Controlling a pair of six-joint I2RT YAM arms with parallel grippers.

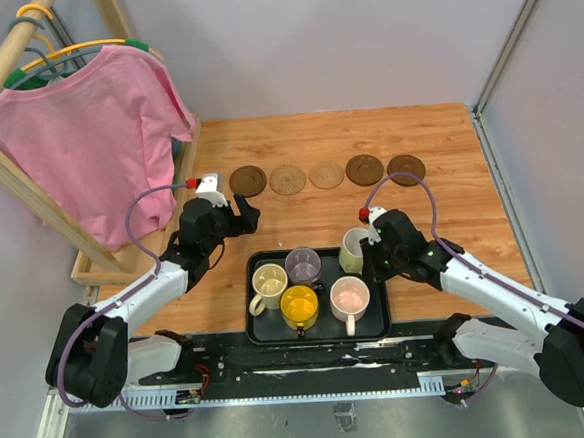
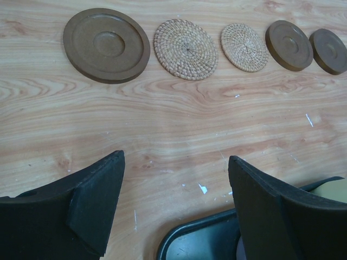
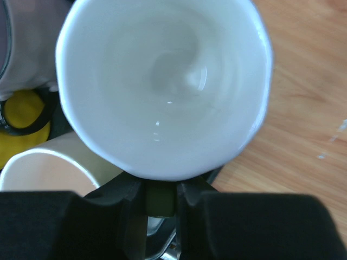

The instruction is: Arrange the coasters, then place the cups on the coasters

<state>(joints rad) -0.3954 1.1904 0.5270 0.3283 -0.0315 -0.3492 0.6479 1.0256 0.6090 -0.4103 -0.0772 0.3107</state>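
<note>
done w/ coaster row (image 1: 326, 174), just ahead of wide-open, empty left fingers (image 2: 97, 206). pinching pale green cup (image 3: 162, 86) by handle btwn right fingers (image 3: 123, 197). to do: other 4 cups (image 1: 299, 305) in tray (image 1: 260, 331), left of those.

no readable txt, no labels/brands/nos. on cups (image 1: 300, 304), coasters (image 1: 287, 179), tray (image 1: 268, 329)

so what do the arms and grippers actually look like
The left arm and right arm share one build: white link shells, bulky black joints, and a grey-purple cable looping off each wrist. The left gripper and right gripper are black, each with two flat wedge-shaped fingers. A small red mark sits by each wrist.
</note>
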